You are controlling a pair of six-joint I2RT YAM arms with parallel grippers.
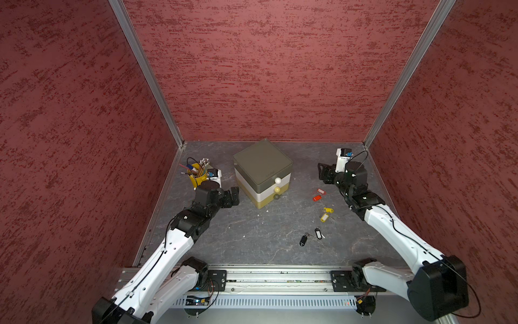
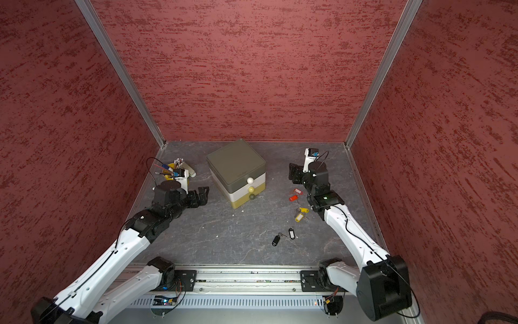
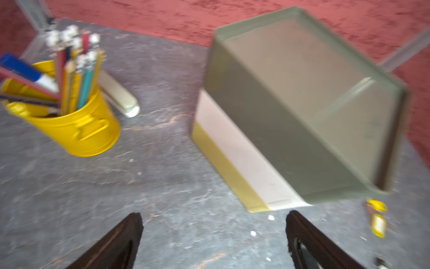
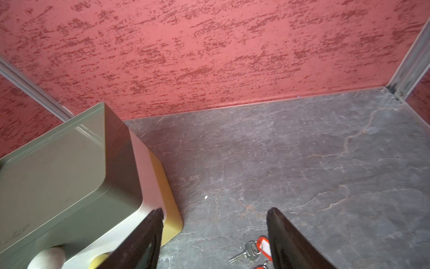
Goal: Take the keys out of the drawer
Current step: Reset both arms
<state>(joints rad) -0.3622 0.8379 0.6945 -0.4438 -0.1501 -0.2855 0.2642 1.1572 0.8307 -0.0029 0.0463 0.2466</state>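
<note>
The drawer unit [image 1: 262, 165] [image 2: 236, 165] stands mid-table: a green, a white and a yellow drawer, all pushed in. The keys lie on the table to its right in pairs: two red-tagged [image 1: 318, 194], two yellow-tagged [image 1: 326, 213], two black-tagged [image 1: 310, 237]. My left gripper [image 1: 234, 196] [image 3: 214, 214] hangs open and empty left of the unit [image 3: 290, 104]. My right gripper [image 1: 322, 171] [image 4: 214, 210] is open and empty beside the unit's right side [image 4: 58, 174]. A red-tagged key [image 4: 263, 246] lies on the table by one of its fingers.
A yellow cup of pencils and pens [image 1: 196, 175] [image 3: 76, 125] stands at the back left, with a beige stapler [image 3: 121, 97] to the right of it. Red walls close in three sides. A metal rail [image 1: 266, 276] runs along the front edge.
</note>
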